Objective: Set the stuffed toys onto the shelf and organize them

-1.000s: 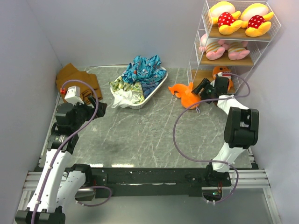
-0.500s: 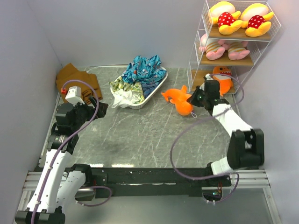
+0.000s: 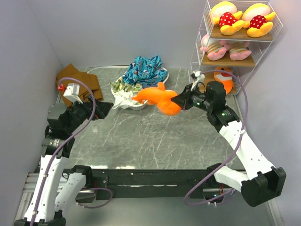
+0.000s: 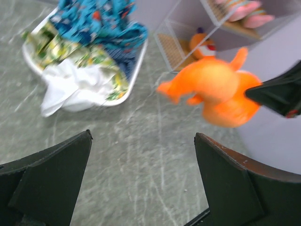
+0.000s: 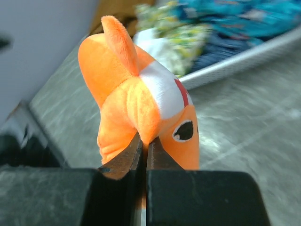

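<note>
Right end effector [image 5: 143,141]: jaws pinched tight together on a thin fold of the orange shark [image 5: 141,101], just by its eye. The toy hangs off the tips, in the air over the tabletop [image 3: 141,136], near the white tray [image 3: 159,88] and well short of the shelf [image 3: 235,34].

Step in hand, prob.: carry it to the bottom board, beside the 2nd shark [image 3: 225,75]. Top board has both yellow toys [image 3: 225,19], mid board both pink toys [image 3: 221,49], so the bottom is the only spot left.

To do it well:
- Grip is on fabric only, not the body, so swing slow w/ no jerks, else the plush may twist or slip.
- Go in low and front-on; fins could snag the wire sides.
- Let go only once the belly rests on the board, nose out, matching its twin.

Left end effector [image 4: 141,160]: jaws spread wide, nothing in them, over the left of the tabletop near the brown cloth [image 3: 77,80]. Best kept clear.

Materials: the shark is soft fleece, squashy, w/ pointed fins, a white band and a stitched eye. Tabletop is grey, veined, hard-looking. Shelf is thin white wire w/ wood boards. The tray holds a rumpled blue cloth heap [image 3: 143,68].
</note>
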Available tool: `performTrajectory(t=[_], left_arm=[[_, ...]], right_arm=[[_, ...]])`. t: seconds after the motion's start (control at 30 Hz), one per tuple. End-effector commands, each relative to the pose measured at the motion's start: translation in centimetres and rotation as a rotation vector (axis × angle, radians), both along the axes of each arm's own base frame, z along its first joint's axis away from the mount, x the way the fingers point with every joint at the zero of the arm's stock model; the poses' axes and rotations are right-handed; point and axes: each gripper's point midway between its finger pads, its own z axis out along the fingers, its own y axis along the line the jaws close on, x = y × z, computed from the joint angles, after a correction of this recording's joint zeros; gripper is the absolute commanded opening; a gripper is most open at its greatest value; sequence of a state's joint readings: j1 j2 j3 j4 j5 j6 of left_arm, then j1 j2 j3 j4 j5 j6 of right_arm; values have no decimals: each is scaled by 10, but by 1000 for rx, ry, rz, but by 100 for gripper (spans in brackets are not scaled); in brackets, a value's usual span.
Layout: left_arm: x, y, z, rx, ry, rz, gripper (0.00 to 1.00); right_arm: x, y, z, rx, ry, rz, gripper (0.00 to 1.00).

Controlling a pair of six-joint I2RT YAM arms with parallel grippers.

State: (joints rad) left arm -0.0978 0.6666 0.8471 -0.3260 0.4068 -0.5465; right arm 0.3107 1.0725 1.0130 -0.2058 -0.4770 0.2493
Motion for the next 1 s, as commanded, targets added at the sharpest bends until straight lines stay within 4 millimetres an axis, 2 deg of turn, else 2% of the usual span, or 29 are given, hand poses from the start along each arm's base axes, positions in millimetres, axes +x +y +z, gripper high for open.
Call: performTrajectory(t=[0.0, 0.1, 0.13, 0.17, 0.2, 0.23, 0.3, 0.33, 0.37, 0.47, 0.57, 0.63, 0.73, 0.9, 0.97], left_arm=[[-14, -19, 55, -38, -113, -128, 97], [-14, -30, 55, -45, -80, -212, 98], [-14, -34, 54, -46, -74, -241, 98], [-18, -43, 49, -56, -52, -319, 98], [-21, -48, 48, -65, -43, -365, 99], [-25, -55, 51, -87, -47, -423, 99], [-38, -68, 45, -131, -10, -572, 98], [-41, -73, 53, -172, -28, -614, 97], [-44, -76, 47, -198, -7, -649, 96], [-57, -81, 50, -239, -9, -732, 97], [-66, -86, 50, -238, -5, -778, 99], [-77, -92, 52, -257, 6, -841, 99], [-85, -99, 50, -279, 14, -885, 100], [-90, -111, 43, -252, 45, -901, 98], [-90, -118, 40, -248, 61, -909, 93]], right_arm=[[-51, 42, 25, -16, -180, 449, 0], [-70, 60, 20, -44, -284, 601, 3], [-88, 67, 22, -32, -356, 728, 3], [-93, 71, 21, -36, -402, 767, 2], [-97, 71, 26, -38, -455, 781, 1], [-97, 75, 40, -18, -538, 789, 1], [-108, 77, 44, 5, -613, 851, 1], [-111, 78, 50, 10, -661, 868, 0], [-115, 80, 58, 19, -735, 893, 0], [-127, 82, 67, -4, -928, 953, 0], [-125, 84, 77, -26, -1004, 953, 0], [-119, 87, 74, -45, -996, 961, 0], [-117, 90, 79, -60, -1027, 961, 0], [-118, 98, 83, -43, -1072, 940, 0], [-115, 103, 84, -41, -1077, 943, 0]])
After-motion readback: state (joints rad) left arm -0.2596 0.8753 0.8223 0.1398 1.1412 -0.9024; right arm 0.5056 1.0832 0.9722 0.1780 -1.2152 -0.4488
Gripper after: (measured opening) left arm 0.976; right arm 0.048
